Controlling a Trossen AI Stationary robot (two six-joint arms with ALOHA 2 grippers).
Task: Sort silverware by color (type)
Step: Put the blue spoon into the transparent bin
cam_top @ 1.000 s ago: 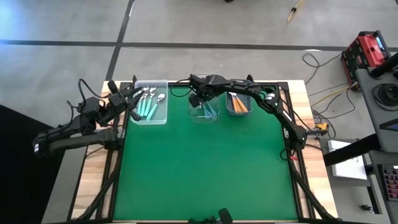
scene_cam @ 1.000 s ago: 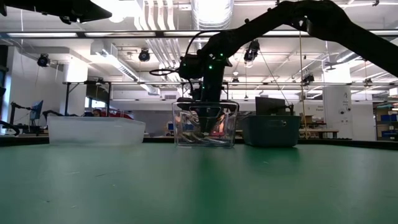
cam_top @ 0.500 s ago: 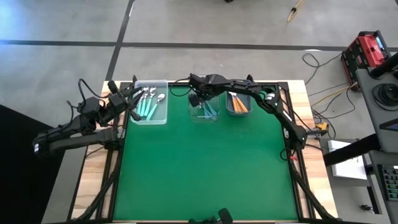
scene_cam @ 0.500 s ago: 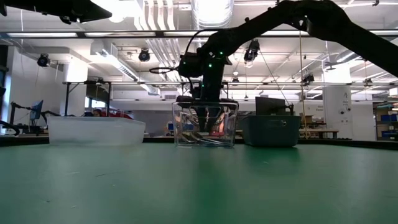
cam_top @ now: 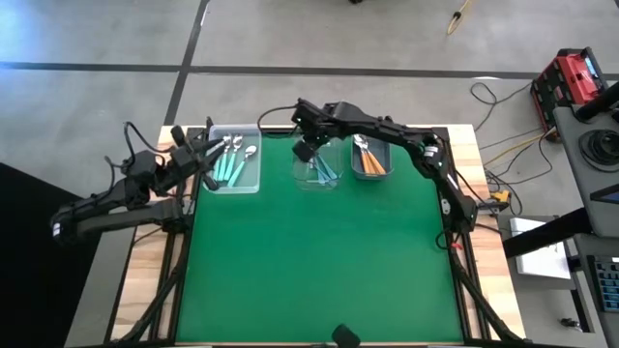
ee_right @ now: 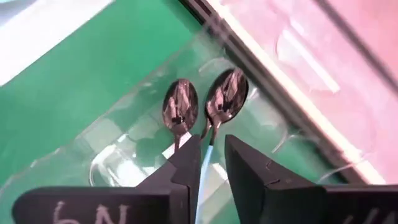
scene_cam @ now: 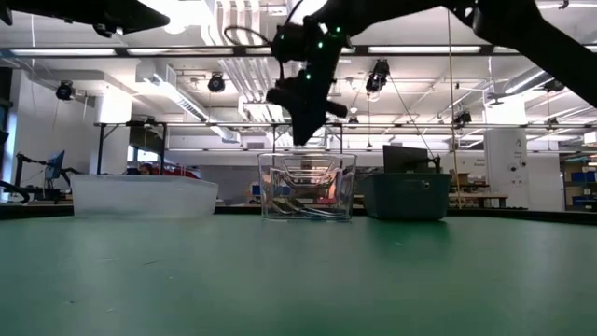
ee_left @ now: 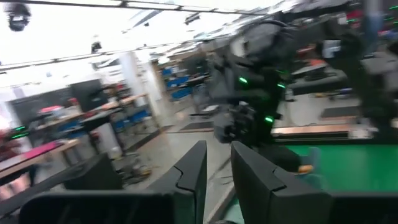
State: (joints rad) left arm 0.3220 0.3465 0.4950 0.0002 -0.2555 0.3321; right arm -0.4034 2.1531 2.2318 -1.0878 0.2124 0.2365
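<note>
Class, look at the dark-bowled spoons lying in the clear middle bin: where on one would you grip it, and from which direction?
Grip a dark spoon by its thin handle, just behind the bowl, coming straight down from above. The spoons lie flat on the floor of the clear bin, whose upright walls block any sideways approach. The rounded bowl would probably slip, while the narrow handle suits a nearly closed right tool.

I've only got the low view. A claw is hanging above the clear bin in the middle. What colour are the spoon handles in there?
Observer: Blue-teal spoons, seen from above in the middle clear bin.
Operator: What's in the grey bin next to it?
Observer: Orange-handled spoons lie in the grey bin.
Operator: Which arm is over the middle bin?
Observer: The right claw; the left claw waits at the table's left edge.
</note>
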